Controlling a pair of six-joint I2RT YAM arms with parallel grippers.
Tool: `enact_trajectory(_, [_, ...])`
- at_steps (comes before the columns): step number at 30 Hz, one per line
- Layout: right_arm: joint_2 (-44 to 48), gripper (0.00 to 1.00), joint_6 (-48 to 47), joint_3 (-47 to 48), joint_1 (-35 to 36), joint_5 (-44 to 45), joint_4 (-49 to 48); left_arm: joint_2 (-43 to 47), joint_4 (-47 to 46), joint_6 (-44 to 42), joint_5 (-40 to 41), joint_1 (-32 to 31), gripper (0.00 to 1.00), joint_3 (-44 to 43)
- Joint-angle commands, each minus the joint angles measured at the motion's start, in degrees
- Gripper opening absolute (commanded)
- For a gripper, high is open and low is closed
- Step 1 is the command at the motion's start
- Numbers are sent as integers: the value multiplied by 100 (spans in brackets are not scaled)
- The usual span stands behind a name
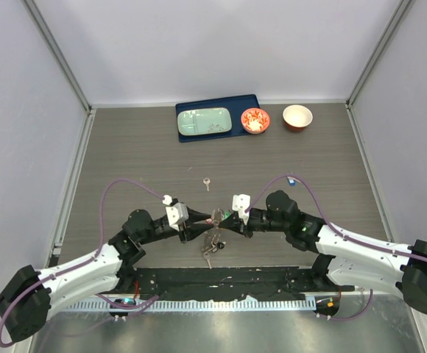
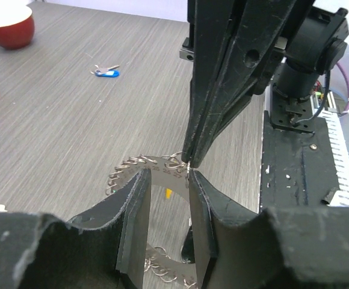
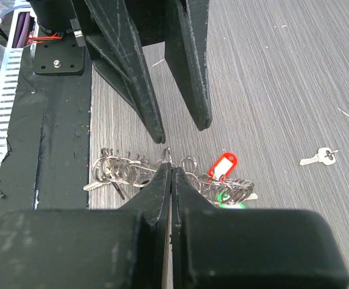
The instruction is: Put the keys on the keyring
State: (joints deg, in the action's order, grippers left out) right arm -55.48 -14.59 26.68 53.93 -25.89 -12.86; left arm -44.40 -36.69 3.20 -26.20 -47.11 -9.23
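Observation:
The keyring is a flat grey ring with small wire rings along its rim, between both grippers near the table's front. My right gripper is shut on one small wire ring on its rim and holds that edge up. My left gripper is open, with a finger on each side just over the ring. In the top view the left gripper and right gripper meet tip to tip. A red-tagged key and a green key hang on the ring. A silver key and a blue key lie loose.
A blue tray at the back holds a pale green plate. A patterned red bowl and a red-and-white bowl stand beside it. Grey walls close in both sides. The black arm mount runs along the near edge.

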Motion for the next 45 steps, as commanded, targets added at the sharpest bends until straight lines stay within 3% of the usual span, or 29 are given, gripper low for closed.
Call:
enact_trajectory(1, [143, 1, 70, 66, -14, -74, -480, -129, -409, 128, -412, 35, 36, -78])
enact_trajectory(9, [134, 1, 79, 75, -32, -92, -472, -692, -462, 137, -685, 79, 33, -272])
enact_trajectory(32, [99, 1, 79, 92, -41, -180, -445, -1132, -480, 207, -834, 132, 20, -518])
enact_trajectory(35, [73, 1, 70, 75, -32, -153, -437, -1158, -471, 216, -861, 132, 13, -553])
enact_trajectory(36, [73, 1, 70, 83, -32, -145, -428, -1150, -436, 207, -861, 123, 2, -562])
enact_trajectory(40, [134, 1, 158, 127, -41, -66, -375, -1080, -226, 111, -861, 132, 0, -562])
enact_trajectory(43, [257, 16, 403, 224, -41, 259, -305, -886, 142, -82, -703, 132, 0, -640])
enact_trajectory(44, [301, 35, 613, 241, -67, 382, -305, -799, 275, -144, -651, 123, 0, -667])
enact_trajectory(45, [336, 44, 720, 268, -102, 627, -287, -711, 415, -214, -563, 132, 0, -711])
